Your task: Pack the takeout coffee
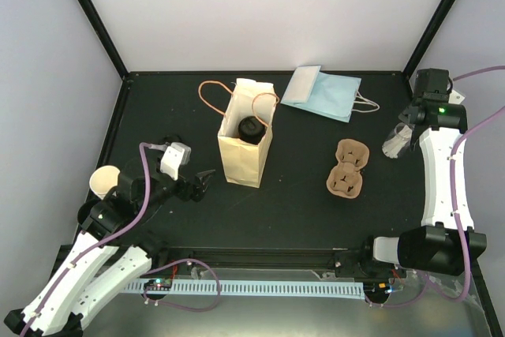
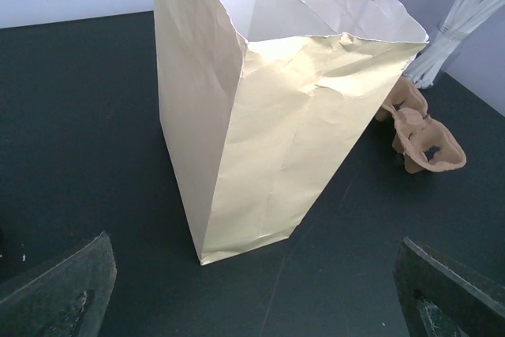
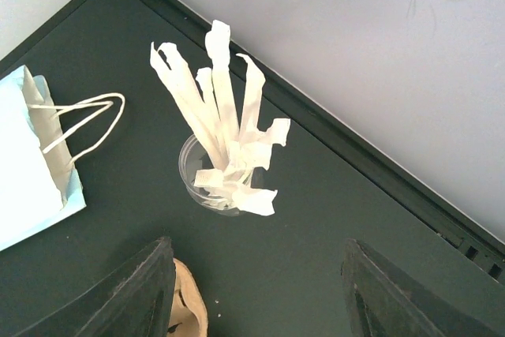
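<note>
The takeout coffee [image 1: 251, 127] shows only as a round black lid down inside the upright tan paper bag [image 1: 246, 141]. In the left wrist view the bag [image 2: 276, 140] fills the middle and hides the cup. My left gripper [image 1: 203, 185] sits low on the table just left of the bag's base, open and holding nothing; the same gripper [image 2: 252, 274] shows bare tabletop between its jaws. My right gripper [image 1: 408, 120] hovers at the far right, open and holding nothing. In its own view that gripper [image 3: 256, 274] is short of a clear cup of wrapped straws [image 3: 221, 155].
A brown pulp cup carrier [image 1: 349, 167] lies right of the bag. A light blue paper bag [image 1: 323, 92] lies flat at the back. A stack of lidless cream cups [image 1: 102, 181] stands by the left arm. The straw cup [image 1: 397, 141] stands near the right wall.
</note>
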{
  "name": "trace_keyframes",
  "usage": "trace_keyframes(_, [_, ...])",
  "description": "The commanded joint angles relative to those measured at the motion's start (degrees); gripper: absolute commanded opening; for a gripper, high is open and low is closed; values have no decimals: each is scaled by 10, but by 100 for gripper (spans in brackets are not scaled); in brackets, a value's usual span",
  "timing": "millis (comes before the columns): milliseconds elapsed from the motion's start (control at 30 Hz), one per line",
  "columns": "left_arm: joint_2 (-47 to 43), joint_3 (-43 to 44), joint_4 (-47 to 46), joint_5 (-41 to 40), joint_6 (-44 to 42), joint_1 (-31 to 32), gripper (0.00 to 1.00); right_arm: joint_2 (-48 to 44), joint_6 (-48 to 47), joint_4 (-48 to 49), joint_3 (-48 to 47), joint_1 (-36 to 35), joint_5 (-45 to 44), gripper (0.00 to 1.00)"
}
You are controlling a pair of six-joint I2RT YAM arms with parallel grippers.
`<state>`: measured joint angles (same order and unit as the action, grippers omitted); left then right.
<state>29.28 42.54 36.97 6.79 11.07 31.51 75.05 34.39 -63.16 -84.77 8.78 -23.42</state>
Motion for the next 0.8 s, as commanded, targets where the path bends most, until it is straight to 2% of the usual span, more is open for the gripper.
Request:
trace_keyframes(0, [1,0,-14,8,-9,-2,99,-2,-8,-7,-16,5,-9,61])
trace_keyframes(433, [-1,-1,-13,7,-9,-3,99,7,-20,-15,-30,6,-15,61])
trace_keyframes(767, [-3,-2,-13,5,-8,-2,99,72,-21,-40,-84,10,-2,55])
